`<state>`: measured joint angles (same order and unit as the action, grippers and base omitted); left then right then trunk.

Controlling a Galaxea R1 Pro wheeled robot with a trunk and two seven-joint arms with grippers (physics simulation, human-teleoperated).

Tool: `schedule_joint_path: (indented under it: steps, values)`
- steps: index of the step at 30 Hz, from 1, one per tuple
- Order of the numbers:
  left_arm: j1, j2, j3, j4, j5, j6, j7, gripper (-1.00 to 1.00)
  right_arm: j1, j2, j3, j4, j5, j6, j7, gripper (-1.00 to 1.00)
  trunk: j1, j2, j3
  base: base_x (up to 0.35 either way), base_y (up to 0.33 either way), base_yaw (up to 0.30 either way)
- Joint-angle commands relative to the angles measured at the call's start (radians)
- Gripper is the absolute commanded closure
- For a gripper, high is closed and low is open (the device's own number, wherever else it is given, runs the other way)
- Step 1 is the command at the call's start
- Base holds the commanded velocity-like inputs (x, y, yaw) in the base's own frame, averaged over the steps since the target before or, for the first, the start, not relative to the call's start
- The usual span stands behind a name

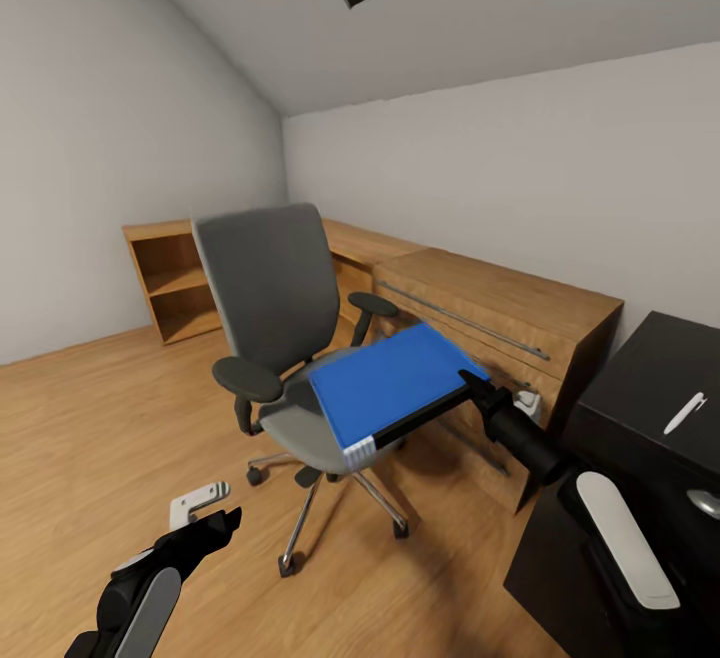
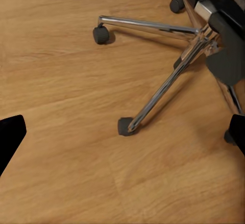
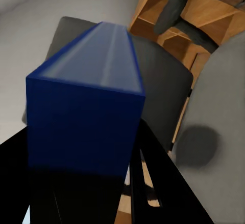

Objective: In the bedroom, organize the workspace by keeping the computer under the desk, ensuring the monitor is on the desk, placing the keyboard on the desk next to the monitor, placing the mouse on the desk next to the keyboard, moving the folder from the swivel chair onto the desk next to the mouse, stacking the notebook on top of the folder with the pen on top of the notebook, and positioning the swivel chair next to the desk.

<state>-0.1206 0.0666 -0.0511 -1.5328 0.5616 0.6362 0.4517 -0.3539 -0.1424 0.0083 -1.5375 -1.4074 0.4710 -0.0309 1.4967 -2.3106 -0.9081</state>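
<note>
L gripper [image 1: 222, 506] low at the left over bare wood floor [image 1: 90, 418], fingers spread wide, nothing between them; wrist cam shows dark fingertips [image 2: 11, 137] at both edges w/ the chair's chrome base [image 2: 168, 81] and castors beyond. Mid-room: grey swivel chair [image 1: 270, 288], back toward the corner shelf unit [image 1: 175, 278]. Blue folder [image 1: 395, 383] held tilted just above the seat's right side, pale edge toward the camera. R gripper [image 1: 472, 384] clamped on the folder's right edge; wrist cam shows the blue spine [image 3: 84, 116] between the black fingers. Behind: wooden chest [image 1: 500, 313] along the wall. Far right: black cabinet [image 1: 640, 388] w/ white pen [image 1: 685, 413] lying on top
</note>
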Motion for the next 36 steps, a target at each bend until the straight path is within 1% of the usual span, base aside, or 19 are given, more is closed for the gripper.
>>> schedule_joint_path:
  steps: [1, 3, 5, 7, 12, 15, 17, 18, 19, 20, 21, 22, 23, 24, 26, 27, 29, 32, 36]
  values:
    - [-0.001, 0.001, -0.002, -0.001, 0.011, 0.002, 0.01, -1.0, 0.0, -0.001, -0.001, -0.012, -0.006, 0.002, -0.005, 1.0, -0.004, 0.007, 0.002, 0.0, 0.0, 0.0]
    - [-0.001, 0.001, -0.001, 0.001, 0.012, 0.002, 0.01, -1.0, 0.0, -0.003, -0.011, -0.023, -0.005, 0.002, -0.006, 1.0, -0.012, 0.021, 0.008, 0.0, 0.0, 0.0]
    - [-0.001, 0.002, 0.0, 0.014, 0.012, 0.002, 0.01, -1.0, 0.0, -0.003, -0.031, -0.027, -0.006, 0.002, -0.006, 1.0, -0.019, 0.035, 0.015, 0.0, 0.0, 0.0]
    - [-0.001, 0.002, -0.001, 0.053, 0.012, 0.002, 0.01, -1.0, 0.0, -0.002, -0.056, -0.03, -0.007, 0.002, -0.006, 1.0, -0.027, 0.049, 0.021, 0.0, 0.0, 0.0]
    - [-0.001, 0.003, 0.0, 0.102, 0.02, 0.001, 0.012, -1.0, 0.0, -0.003, -0.073, -0.031, -0.007, 0.002, -0.003, 1.0, -0.046, 0.084, 0.037, 0.0, 0.0, 0.0]
    - [-0.001, 0.003, -0.001, 0.179, 0.022, -0.005, 0.012, -1.0, 0.0, -0.002, -0.074, -0.032, -0.007, 0.002, 0.001, 1.0, -0.058, 0.105, 0.046, 0.0, 0.0, 0.0]
    - [-0.001, 0.004, -0.003, 0.256, 0.018, -0.011, 0.011, -1.0, 0.0, -0.002, -0.072, -0.032, -0.007, 0.002, 0.003, 1.0, -0.065, 0.119, 0.052, 0.0, 0.0, 0.0]
    - [-0.001, 0.005, -0.004, 0.313, 0.015, -0.023, 0.011, -1.0, 0.0, -0.001, -0.07, -0.032, -0.007, 0.002, 0.004, 1.0, -0.069, 0.126, 0.055, 0.0, 0.0, 0.0]
    - [-0.001, 0.006, -0.004, 0.34, 0.014, -0.032, 0.01, -1.0, 0.0, -0.001, -0.07, -0.032, -0.007, 0.002, 0.004, 1.0, -0.073, 0.133, 0.059, 0.0, 0.0, 0.0]
    - [-0.001, 0.007, -0.005, 0.392, 0.013, -0.057, 0.01, -1.0, 0.0, 0.0, -0.068, -0.032, -0.007, 0.002, 0.004, 1.0, -0.077, 0.14, 0.062, 0.0, 0.0, 0.0]
    - [-0.001, 0.007, -0.006, 0.415, 0.012, -0.073, 0.009, -1.0, 0.0, 0.001, -0.067, -0.032, -0.007, 0.002, 0.004, 1.0, -0.081, 0.147, 0.065, 0.0, 0.0, 0.0]
    - [-0.001, 0.008, -0.008, 0.455, 0.011, -0.112, 0.008, -1.0, 0.0, 0.001, -0.066, -0.032, -0.007, 0.002, 0.005, 1.0, -0.085, 0.154, 0.068, 0.0, 0.0, 0.0]
    - [-0.001, 0.008, -0.009, 0.473, 0.008, -0.133, 0.007, -1.0, 0.0, 0.002, -0.065, -0.032, -0.007, 0.002, 0.005, 1.0, -0.088, 0.161, 0.071, 0.0, 0.0, 0.0]
    - [-0.001, 0.008, -0.011, 0.504, 0.001, -0.181, 0.006, -1.0, 0.0, 0.003, -0.064, -0.032, -0.007, 0.002, 0.004, 1.0, -0.092, 0.168, 0.074, 0.0, 0.0, 0.0]
    - [-0.001, 0.009, -0.012, 0.534, -0.011, -0.231, 0.005, -1.0, 0.0, 0.003, -0.062, -0.032, -0.008, 0.002, 0.002, 1.0, -0.1, 0.182, 0.081, 0.0, 0.0, 0.0]
    - [-0.001, 0.009, -0.012, 0.564, -0.026, -0.279, 0.003, -1.0, 0.0, 0.004, -0.057, -0.032, -0.008, 0.002, 0.0, 1.0, -0.104, 0.189, 0.084, 0.0, 0.0, 0.0]
    - [-0.001, 0.009, -0.013, 0.602, -0.051, -0.341, -0.005, -1.0, 0.0, 0.006, -0.045, -0.032, -0.008, 0.002, -0.002, 1.0, -0.111, 0.203, 0.09, 0.0, 0.0, 0.0]
    - [-0.001, 0.008, -0.014, 0.635, -0.09, -0.408, -0.027, -1.0, 0.0, 0.006, -0.028, -0.031, -0.007, 0.003, -0.003, 1.0, -0.123, 0.224, 0.099, 0.0, 0.0, 0.0]
    - [-0.001, 0.004, -0.015, 0.649, -0.114, -0.442, -0.043, -1.0, 0.0, 0.003, -0.02, -0.027, -0.007, 0.01, 0.001, 1.0, -0.138, 0.252, 0.112, 0.0, 0.0, 0.0]
